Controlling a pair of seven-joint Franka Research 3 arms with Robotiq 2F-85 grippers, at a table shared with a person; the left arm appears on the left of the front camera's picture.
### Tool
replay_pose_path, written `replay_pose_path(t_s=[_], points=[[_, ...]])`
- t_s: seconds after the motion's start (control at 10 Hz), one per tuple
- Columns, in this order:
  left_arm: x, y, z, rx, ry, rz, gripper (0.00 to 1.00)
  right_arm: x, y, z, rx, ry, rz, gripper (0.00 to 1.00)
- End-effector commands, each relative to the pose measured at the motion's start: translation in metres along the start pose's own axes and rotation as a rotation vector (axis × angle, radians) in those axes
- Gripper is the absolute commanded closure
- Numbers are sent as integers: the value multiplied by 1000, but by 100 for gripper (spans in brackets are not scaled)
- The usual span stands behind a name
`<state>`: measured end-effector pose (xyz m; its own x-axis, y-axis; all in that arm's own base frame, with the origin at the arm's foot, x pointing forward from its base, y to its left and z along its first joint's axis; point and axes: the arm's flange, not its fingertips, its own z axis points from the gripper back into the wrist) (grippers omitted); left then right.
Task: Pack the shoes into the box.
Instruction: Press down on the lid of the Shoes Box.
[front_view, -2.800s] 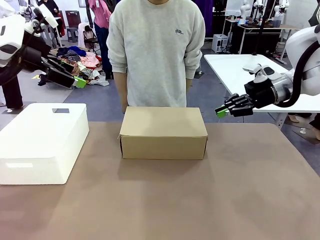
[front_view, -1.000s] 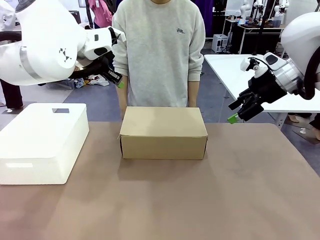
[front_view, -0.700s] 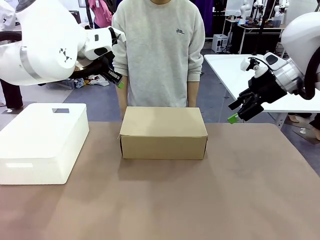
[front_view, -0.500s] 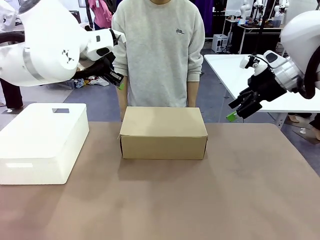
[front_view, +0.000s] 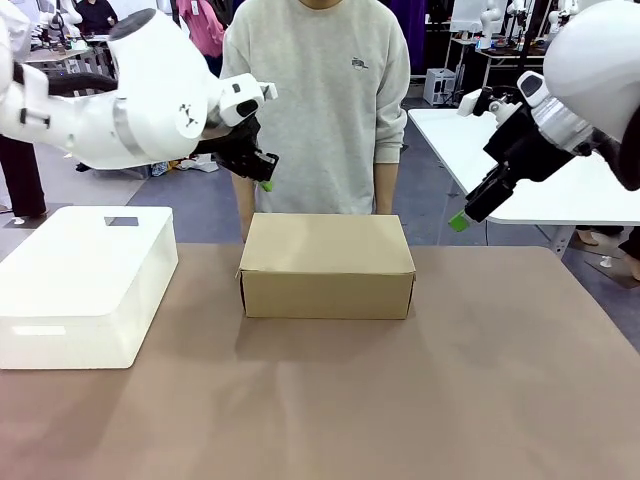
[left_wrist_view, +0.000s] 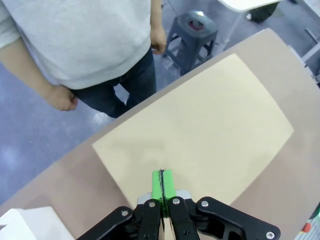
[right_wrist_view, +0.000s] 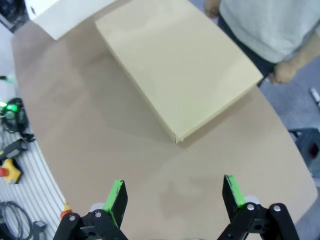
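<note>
You have the box (front_view: 326, 263) sitting closed on the brown table (front_view: 420, 400), at its far edge, directly in front of the person (front_view: 315, 100). The white bin (front_view: 85, 280) sits on the same table, well apart from the box on its left. Your left gripper (front_view: 264, 176) hangs in the air above the box's far left corner, green pads pressed together, holding nothing. Your right gripper (right_wrist_view: 173, 196) is up in the air beyond the box's right end, fingers spread wide, empty.
</note>
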<state>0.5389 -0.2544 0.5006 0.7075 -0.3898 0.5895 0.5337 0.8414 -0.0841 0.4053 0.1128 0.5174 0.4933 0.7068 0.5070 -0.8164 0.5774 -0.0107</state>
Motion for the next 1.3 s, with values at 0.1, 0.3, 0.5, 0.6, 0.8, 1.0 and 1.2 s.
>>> replay_pose_path(t_s=[0.1, 0.3, 0.5, 0.6, 0.8, 1.0, 1.2], points=[[21, -5, -16, -26, 59, 45, 100, 2, 31, 19, -122, 30, -32, 0], [22, -8, -31, -46, 89, 77, 100, -5, 52, 28, -229, -39, -16, 0], [26, -14, -44, -35, 77, 86, 100, -10, 65, 31, -253, -91, 2, 0], [28, -19, -53, -34, 67, 80, 100, -12, 69, 32, -264, -115, 5, 0], [36, -27, -66, -34, 74, 70, 100, -17, 72, 31, -255, -144, 1, 0], [45, -37, -80, -41, 89, 70, 100, -4, 67, 40, -245, -110, 23, 0], [53, -42, -94, -37, 82, 69, 100, -4, 67, 40, -245, -110, 23, 0]])
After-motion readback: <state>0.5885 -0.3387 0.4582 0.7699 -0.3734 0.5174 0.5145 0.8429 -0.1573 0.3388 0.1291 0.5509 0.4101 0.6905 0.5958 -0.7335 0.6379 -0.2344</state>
